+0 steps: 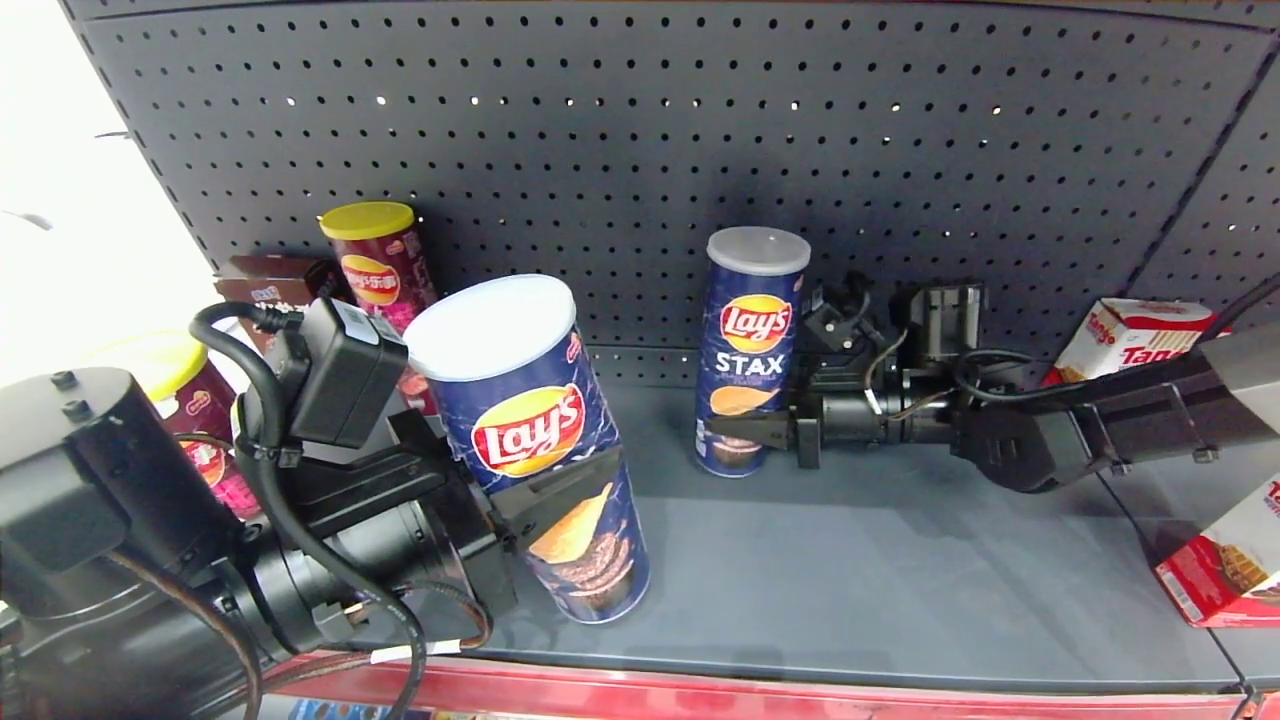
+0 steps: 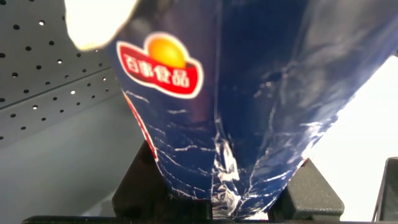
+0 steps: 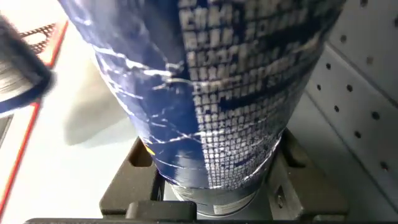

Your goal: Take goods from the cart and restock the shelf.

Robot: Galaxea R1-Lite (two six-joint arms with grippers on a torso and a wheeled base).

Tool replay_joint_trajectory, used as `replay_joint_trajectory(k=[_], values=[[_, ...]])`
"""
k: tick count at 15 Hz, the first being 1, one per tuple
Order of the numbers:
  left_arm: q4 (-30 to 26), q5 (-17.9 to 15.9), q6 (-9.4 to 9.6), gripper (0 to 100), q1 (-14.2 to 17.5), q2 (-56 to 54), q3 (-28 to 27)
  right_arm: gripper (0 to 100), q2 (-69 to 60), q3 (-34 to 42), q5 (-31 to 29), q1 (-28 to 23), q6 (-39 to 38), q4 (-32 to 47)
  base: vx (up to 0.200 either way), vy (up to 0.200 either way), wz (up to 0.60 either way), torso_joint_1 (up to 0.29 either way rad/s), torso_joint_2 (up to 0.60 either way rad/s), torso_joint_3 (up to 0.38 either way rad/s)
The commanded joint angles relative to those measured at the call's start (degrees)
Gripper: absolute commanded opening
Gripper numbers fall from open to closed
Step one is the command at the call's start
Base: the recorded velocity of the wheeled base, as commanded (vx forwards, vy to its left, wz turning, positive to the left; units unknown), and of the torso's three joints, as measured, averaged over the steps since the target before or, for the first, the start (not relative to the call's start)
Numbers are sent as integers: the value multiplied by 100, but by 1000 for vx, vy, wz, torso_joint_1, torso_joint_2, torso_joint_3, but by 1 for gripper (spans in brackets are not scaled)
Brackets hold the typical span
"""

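Two blue chip cans with white lids are on the grey shelf (image 1: pixel 880 570). My left gripper (image 1: pixel 556 487) is shut on the nearer can (image 1: pixel 530 420), which leans left at the front left of the shelf. In the left wrist view this can (image 2: pixel 249 118) sits between the black fingers (image 2: pixel 138 186). My right gripper (image 1: pixel 748 430) is shut on the low part of the second can (image 1: pixel 752 330). That can stands upright mid-shelf, close to the pegboard. In the right wrist view its blue wall (image 3: pixel 217 93) rises between the fingers (image 3: pixel 138 157).
Maroon cans with yellow lids (image 1: pixel 378 262) and a brown box (image 1: pixel 268 282) crowd the back left. Red-and-white wafer boxes lie at the right back (image 1: pixel 1130 335) and right front (image 1: pixel 1225 570). The pegboard wall (image 1: pixel 640 130) closes the back, and a red strip (image 1: pixel 700 692) edges the front.
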State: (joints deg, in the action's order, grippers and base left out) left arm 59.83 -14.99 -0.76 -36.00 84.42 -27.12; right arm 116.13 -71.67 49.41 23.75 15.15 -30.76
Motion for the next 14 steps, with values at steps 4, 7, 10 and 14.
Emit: replay_joint_trajectory(k=[4,7,10,14], values=[[-7,14,5,0,-4,-13,-3,0,-1119,1849,-186,209,-39,-879,0,0,0,0,0,0],[-7,23,14,0,-4,-4,5,0,-1628,2473,-344,455,-39,-888,0,0,0,0,0,0],[-7,32,14,0,-4,-4,5,0,-1866,2711,-467,631,-56,-888,0,0,0,0,0,0],[-7,32,14,0,-4,-4,14,0,-1962,2931,-564,728,-48,-888,0,0,0,0,0,0]])
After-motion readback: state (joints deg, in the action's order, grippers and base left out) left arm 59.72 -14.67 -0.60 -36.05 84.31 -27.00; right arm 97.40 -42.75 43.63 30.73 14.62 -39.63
